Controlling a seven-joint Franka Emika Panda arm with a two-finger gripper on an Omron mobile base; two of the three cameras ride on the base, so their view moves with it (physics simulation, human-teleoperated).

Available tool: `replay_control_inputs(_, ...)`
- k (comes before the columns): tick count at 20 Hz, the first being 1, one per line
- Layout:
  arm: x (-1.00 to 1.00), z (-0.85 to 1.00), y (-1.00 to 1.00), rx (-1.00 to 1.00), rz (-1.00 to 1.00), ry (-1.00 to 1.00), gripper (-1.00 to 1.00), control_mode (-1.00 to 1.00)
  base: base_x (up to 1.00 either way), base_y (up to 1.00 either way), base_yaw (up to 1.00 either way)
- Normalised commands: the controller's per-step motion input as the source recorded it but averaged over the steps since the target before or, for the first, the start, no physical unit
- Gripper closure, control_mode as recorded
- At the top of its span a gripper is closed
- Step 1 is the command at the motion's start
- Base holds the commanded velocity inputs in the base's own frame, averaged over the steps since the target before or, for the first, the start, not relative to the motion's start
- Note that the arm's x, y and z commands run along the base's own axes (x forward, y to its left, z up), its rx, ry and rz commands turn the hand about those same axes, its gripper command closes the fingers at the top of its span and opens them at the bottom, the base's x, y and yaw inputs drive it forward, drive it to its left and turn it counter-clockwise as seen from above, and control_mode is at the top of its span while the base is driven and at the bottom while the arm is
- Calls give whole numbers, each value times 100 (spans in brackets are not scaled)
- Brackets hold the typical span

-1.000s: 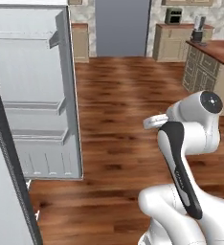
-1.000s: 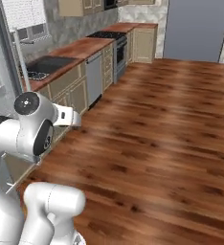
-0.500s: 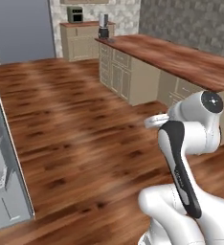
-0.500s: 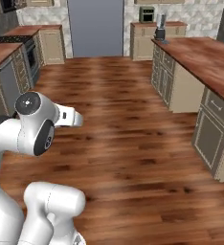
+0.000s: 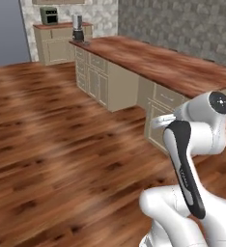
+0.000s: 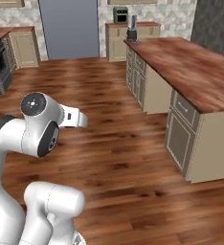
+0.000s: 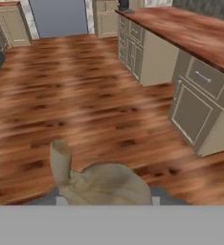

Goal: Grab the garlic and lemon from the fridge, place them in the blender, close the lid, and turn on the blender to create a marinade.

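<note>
Holding garlic (image 7: 104, 184) in the tool (image 7: 106, 194); open floor (image 7: 85, 105) ahead

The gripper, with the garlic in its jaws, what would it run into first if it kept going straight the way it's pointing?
Probably the wooden floor: the gripper, shut on the garlic, points forward and down. The island cabinets stand off to one side, though depth is hard to judge.

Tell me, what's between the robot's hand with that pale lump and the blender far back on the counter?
In the right base view, bare wood floor and the long counter lie between. The gripper holds the garlic; the blender stands at the counter's far end.
</note>
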Motion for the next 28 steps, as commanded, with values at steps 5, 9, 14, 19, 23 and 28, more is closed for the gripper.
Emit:
replay_control_inputs(5, 0, 0, 0, 0, 0, 0, 100, 100, 100, -49, 3)
replay_control_inputs(9, 0, 0, 0, 0, 0, 0, 100, 100, 100, -13, 15)
replay_control_inputs(14, 0, 0, 0, 0, 0, 0, 100, 100, 100, 0, 14)
replay_control_inputs(19, 0, 0, 0, 0, 0, 0, 100, 100, 100, 16, -10)
replay_control_inputs(23, 0, 0, 0, 0, 0, 0, 100, 100, 100, 46, -31)
replay_control_inputs(28, 0, 0, 0, 0, 0, 0, 100, 100, 100, 68, -42)
